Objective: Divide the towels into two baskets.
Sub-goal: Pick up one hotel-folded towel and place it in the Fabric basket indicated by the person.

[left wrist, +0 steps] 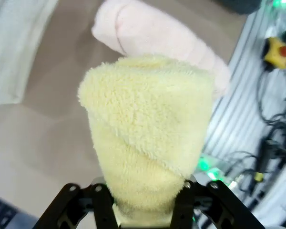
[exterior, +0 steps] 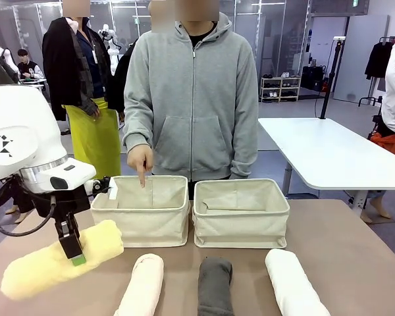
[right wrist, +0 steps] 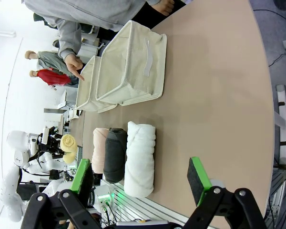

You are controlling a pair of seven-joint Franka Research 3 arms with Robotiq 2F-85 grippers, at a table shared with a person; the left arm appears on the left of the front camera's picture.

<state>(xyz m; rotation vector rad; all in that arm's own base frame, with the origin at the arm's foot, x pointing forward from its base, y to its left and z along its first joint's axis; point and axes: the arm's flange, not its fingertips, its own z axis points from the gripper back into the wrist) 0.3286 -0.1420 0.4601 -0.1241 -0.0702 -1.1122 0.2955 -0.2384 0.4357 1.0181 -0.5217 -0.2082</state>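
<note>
Yellow towel (exterior: 33, 271) held well above the table (exterior: 355, 250), clamped in the left gripper (exterior: 78, 258), near the basket (exterior: 141, 227) a person's hand (exterior: 140, 161) points into. That and the second basket (exterior: 240, 230) look empty. Cream towel (exterior: 141, 286), grey towel (exterior: 215, 284) and white towel (exterior: 293, 283) lie unsorted. Right gripper (right wrist: 143, 179): jaws apart, holding nothing.

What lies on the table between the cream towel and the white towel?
The dark grey towel lies between the cream towel and the white towel; the front view shows it.
</note>
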